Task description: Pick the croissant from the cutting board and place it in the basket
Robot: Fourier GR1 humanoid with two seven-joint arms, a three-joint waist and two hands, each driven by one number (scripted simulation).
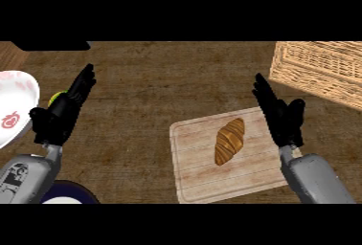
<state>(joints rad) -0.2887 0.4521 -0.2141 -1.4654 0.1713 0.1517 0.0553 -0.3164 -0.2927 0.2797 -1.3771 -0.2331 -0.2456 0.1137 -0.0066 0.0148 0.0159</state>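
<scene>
You have the croissant (230,141) lying on the cutting board (198,177), untouched | your right hand (281,117) is over the board's right edge, fingers straight, holding nothing | your left hand (63,112) rests with straight fingers beside the white plate (17,105) | basket (322,67) sits at upper right

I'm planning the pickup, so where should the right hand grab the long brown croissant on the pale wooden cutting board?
Probably across the middle of the long brown croissant, its thickest part, coming from above. It lies flat, lengthwise up the pale wooden cutting board, with the open right hand just beside it.
</scene>
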